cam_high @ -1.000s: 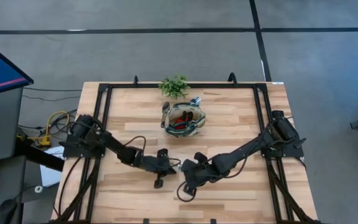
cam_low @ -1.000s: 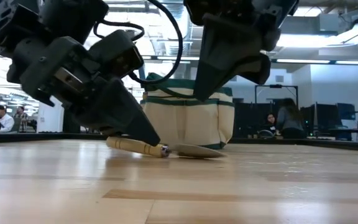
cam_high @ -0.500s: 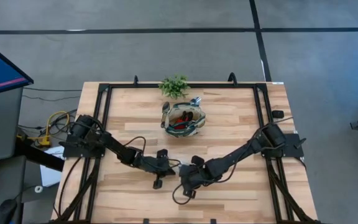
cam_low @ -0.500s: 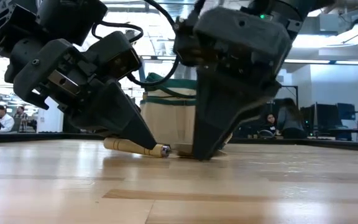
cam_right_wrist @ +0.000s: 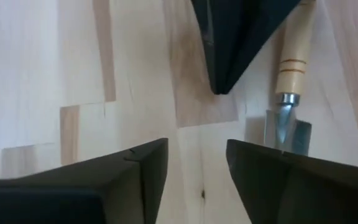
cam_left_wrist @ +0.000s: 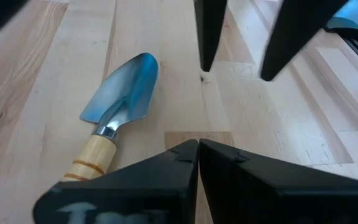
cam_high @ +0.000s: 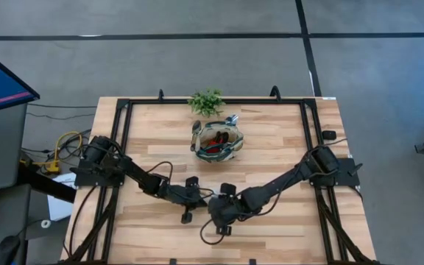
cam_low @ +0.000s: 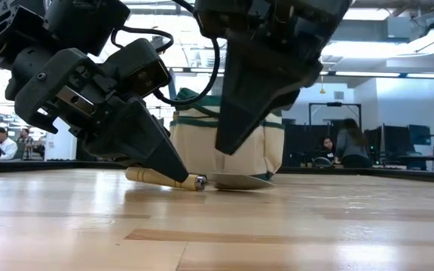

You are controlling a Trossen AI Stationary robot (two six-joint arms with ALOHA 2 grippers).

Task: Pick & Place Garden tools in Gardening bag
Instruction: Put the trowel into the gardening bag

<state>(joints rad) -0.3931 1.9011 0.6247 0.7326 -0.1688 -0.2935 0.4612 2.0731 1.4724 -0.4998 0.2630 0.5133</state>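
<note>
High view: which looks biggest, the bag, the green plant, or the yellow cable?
1. gardening bag, biggest.
2. and 3. leafy green plant and yellow cable beside the table look too close in size to rank.

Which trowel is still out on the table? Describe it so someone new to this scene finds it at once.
Start at the gardening bag near the table's far edge, beside the leafy plant. Come toward the near edge to where the two arms' fingers meet. There lies the trowel: flat on the wood, silver blade, light wooden handle with dark rings, the only tool outside the bag.
</note>
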